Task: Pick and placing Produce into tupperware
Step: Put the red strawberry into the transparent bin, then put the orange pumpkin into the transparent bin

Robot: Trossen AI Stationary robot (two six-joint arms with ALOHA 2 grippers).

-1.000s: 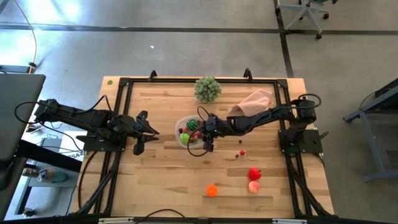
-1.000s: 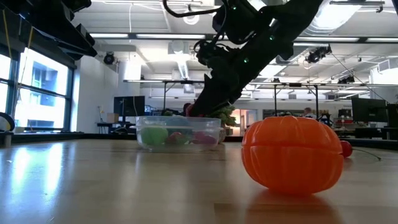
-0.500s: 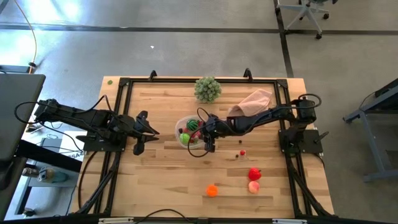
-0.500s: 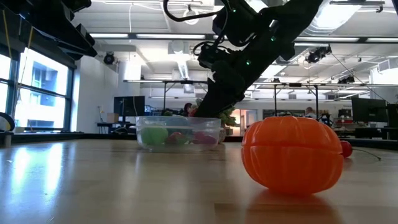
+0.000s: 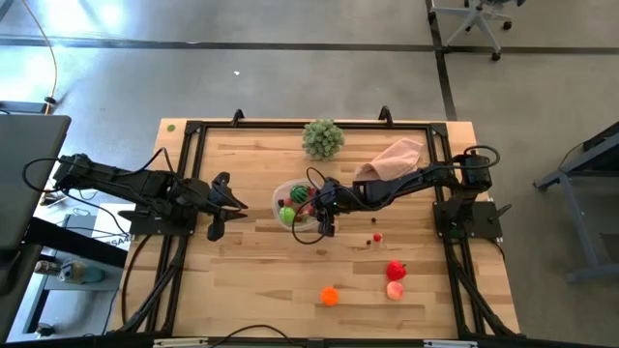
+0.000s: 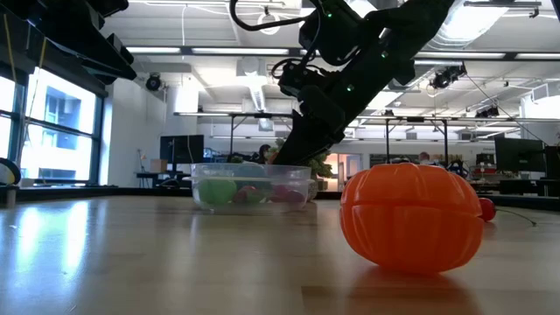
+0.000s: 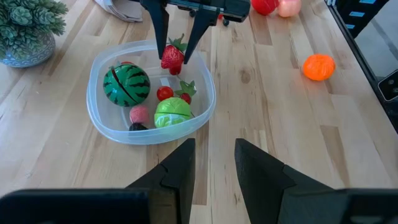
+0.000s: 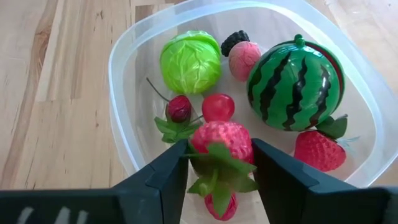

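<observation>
The clear tupperware (image 5: 279, 198) stands mid-table and holds a striped watermelon (image 8: 295, 84), a light green cabbage (image 8: 190, 61), a pink piece (image 8: 244, 59), cherries (image 8: 217, 107) and a strawberry (image 8: 314, 149). My right gripper (image 8: 221, 155) is over the tupperware's right part, shut on another red strawberry (image 7: 173, 57). My left gripper (image 7: 214, 146) is open and empty, to the left of the tupperware (image 7: 93, 106). An orange piece (image 5: 330, 296), a red piece (image 5: 396, 270), a pink piece (image 5: 395, 289) and tiny red berries (image 5: 376, 236) lie on the table. My right gripper pinches the strawberry's two sides (image 8: 199, 146) between its two fingers (image 8: 168, 174). Its green leaves face back toward the wrist. The fingers point down, slanting in from the table's right. The strawberry hangs low among the things in the tupperware.
A pale green leafy ball (image 5: 323, 138) stands at the far edge and a pinkish-beige cloth (image 5: 395, 157) lies to its right, under my right arm. A black frame (image 5: 193, 130) rims the table. Bare wood lies between the tupperware and the near pieces.
My right gripper, still shut on the strawberry, has kept almost still over the tupperware.
</observation>
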